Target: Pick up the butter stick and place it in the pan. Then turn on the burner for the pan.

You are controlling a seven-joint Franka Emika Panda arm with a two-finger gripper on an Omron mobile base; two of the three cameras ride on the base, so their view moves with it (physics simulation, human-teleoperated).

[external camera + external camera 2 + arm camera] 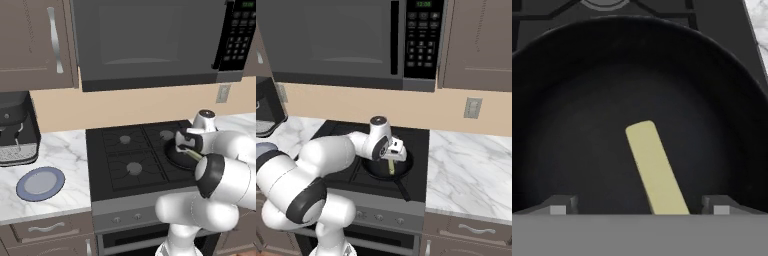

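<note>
Big dark microwave [150, 40] hangs over a black stove [135, 157] set into a white marble counter [471, 165], brown cabinets [32, 42] either side. Coffee machine [17, 132] sits at the counter's left end, with a blue-grey plate [41, 183] in front of it, well apart from the stove. White arm [321, 170] reaches over the stove's right side. Black pan [387, 170] sits on the front right burner, handle [402, 190] pointing toward the stove's front edge. Gripper [639, 209] hangs just above the pan, looking down into it; jaws are spread wide, released, fingertips [558, 206] apart with nothing pinched. Butter stick [655, 170] is inside the pan, leaning tilted between the two fingertips and touching neither.
</note>
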